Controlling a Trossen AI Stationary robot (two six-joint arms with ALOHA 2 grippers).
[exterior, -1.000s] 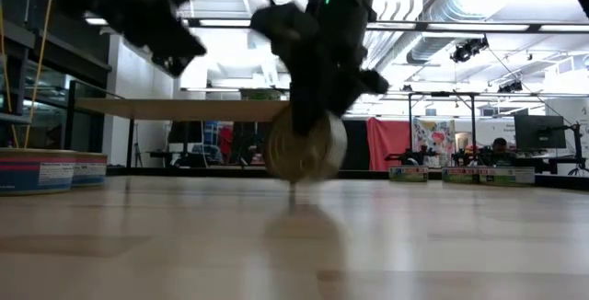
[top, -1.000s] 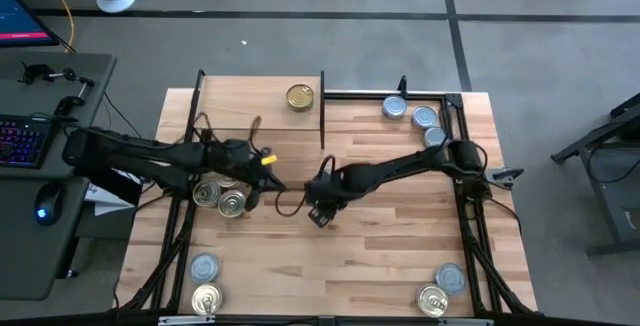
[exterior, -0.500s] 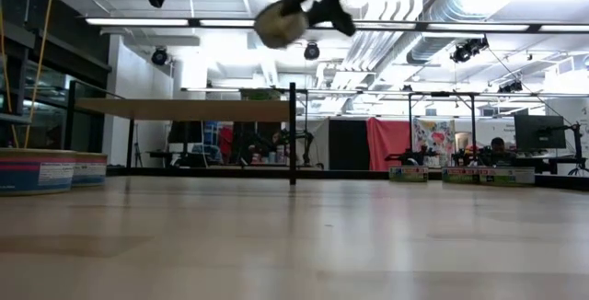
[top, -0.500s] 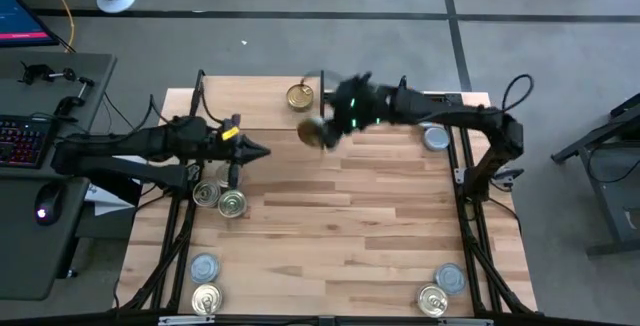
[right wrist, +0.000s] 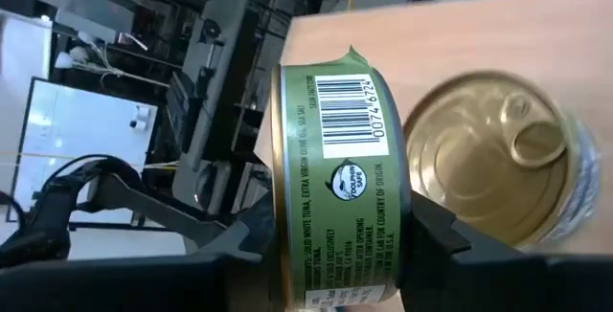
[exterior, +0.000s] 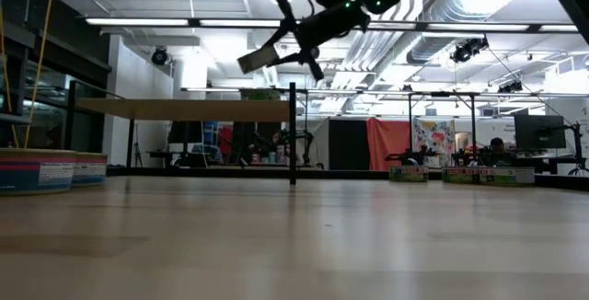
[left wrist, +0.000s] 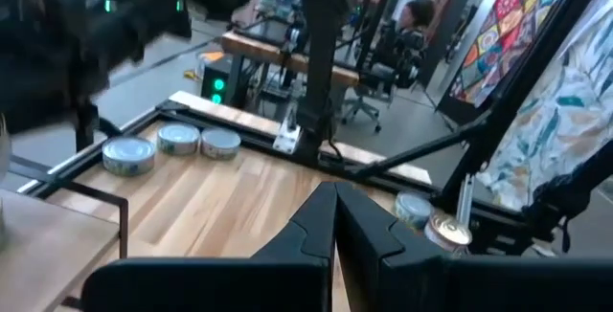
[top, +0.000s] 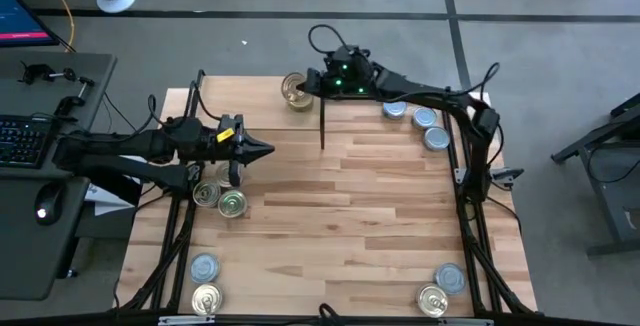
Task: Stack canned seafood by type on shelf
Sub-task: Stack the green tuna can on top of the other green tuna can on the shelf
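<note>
While the left gripper is pressed shut and empty, a green-labelled round tin is clamped between the right gripper's fingers, beside a gold-topped tin on the light-wood shelf.

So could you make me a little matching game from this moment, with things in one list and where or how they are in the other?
Things
1. green-labelled round tin
2. gold-topped round tin
3. three silver-blue-topped round tins
4. left gripper

Places or states
A. in a row near the table's far right corner
B. jaws shut, holding nothing, above the table's left side
C. lying on the small light-wood shelf board
D. held in the right gripper above the shelf

Pairs: 1-D, 2-C, 3-A, 4-B
</note>
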